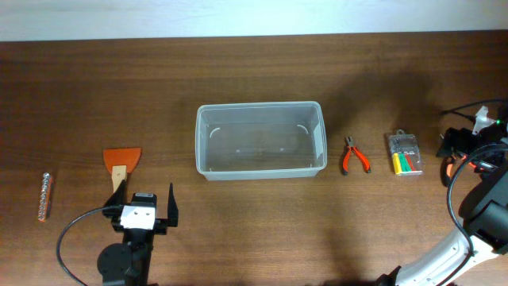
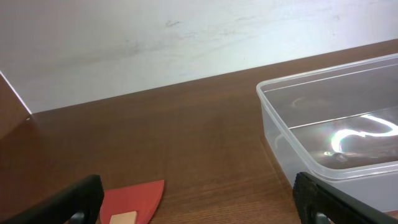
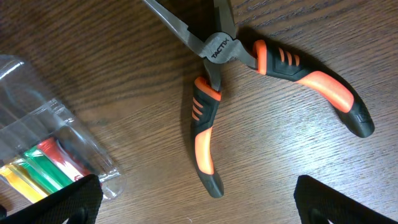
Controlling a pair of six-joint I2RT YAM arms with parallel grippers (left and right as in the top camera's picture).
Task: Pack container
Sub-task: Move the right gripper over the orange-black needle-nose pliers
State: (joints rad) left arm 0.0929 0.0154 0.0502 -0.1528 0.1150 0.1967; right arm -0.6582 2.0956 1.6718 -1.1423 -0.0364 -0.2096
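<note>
Container (image 1: pixel 259 170) sits upright at table (image 1: pixel 262 238) centre, long side running 9–3, open top.

Left arm (image 1: pixel 123 262) comes in from the 6 o'clock edge. The left gripper (image 1: pixel 144 200) points to 12 o'clock, well above the wood at approx 7 o'clock of the container, well apart from it. Fingers (image 2: pixel 65 202) spread wide, pinching nothing (tips sit at the wrist cam's two bottom corners, bare table between). Scraper (image 1: pixel 121 163), orange blade + wooden handle, lies at 12 o'clock of that gripper's left finger, handle end just beside it. Contact: can't tell. Small metal piece (image 1: pixel 45 196) at far 9 o'clock, too small to ID.

Right arm (image 1: pixel 484 210) enters at the 5 o'clock corner and bends up along the 3 o'clock edge, and the right gripper (image 3: pixel 198 202) points straight down. Jaws spread wide too, gripping nothing. Its wrist cam looks down on the pliers (image 3: pixel 214 93) (orange/black handles splayed, nose slightly parted) and a clear bit case (image 3: pixel 50 155) w/ green, yellow, red bits.

Overhead: pliers near the container's 3 o'clock side, not touching. Case at 3 o'clock of the pliers, apart. Gripper at 3 o'clock of the case.
</note>
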